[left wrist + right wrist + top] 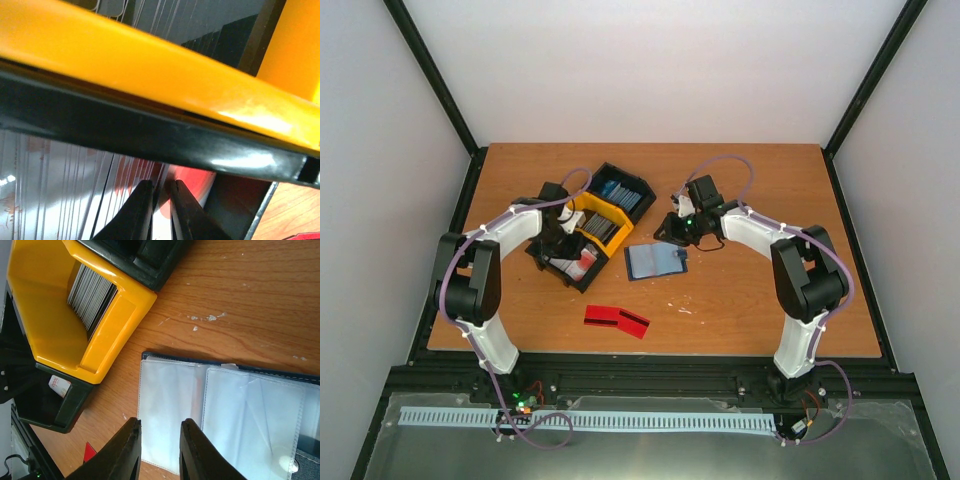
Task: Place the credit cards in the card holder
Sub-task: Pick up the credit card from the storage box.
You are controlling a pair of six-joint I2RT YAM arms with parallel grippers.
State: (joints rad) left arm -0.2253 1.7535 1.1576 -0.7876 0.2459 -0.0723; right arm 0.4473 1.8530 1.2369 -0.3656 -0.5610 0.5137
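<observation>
The card holder lies open on the table, its clear inner sleeves up; it also shows in the right wrist view. My right gripper is open and empty, just above the holder's end sleeve. Two red credit cards lie flat on the table nearer the front; a red corner shows in the right wrist view. My left gripper is down inside the near black bin, its jaws nearly together around the edge of a red-and-white credit card standing among several others.
A yellow bin of upright cards sits between the near black bin and a far black bin holding bluish cards. The row of bins stands left of the card holder. Black frame posts run along the table's sides.
</observation>
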